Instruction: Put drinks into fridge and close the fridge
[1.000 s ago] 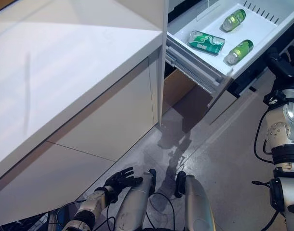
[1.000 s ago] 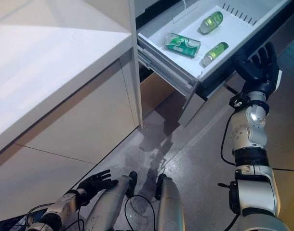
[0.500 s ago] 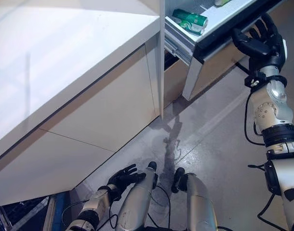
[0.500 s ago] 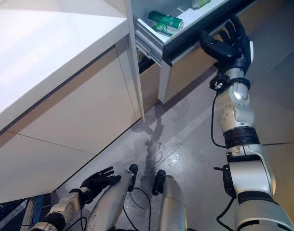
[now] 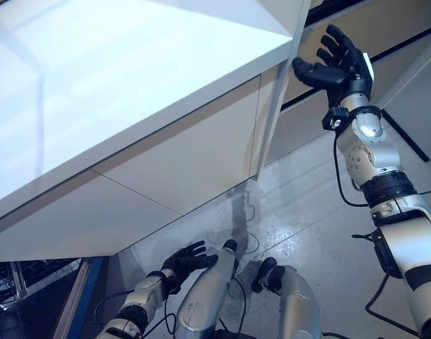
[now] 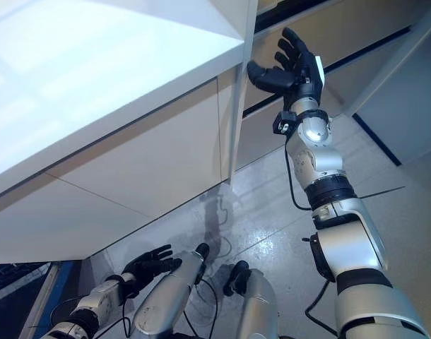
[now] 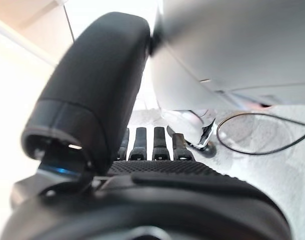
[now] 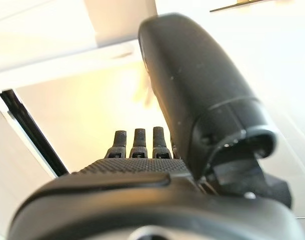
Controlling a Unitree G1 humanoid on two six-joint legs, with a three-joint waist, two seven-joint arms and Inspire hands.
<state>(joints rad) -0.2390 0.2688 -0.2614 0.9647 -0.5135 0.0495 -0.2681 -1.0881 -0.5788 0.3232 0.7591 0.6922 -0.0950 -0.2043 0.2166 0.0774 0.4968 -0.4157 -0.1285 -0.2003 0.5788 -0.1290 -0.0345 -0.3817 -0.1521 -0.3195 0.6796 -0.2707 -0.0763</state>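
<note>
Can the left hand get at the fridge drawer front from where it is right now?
Probably not. The left hand hangs low near the floor, open and idle, with the white counter between it and the drawer front. The right hand is raised with open fingers at that panel, so it is far better placed.

No text, label, number or sign can be read anywhere in these views.
</note>
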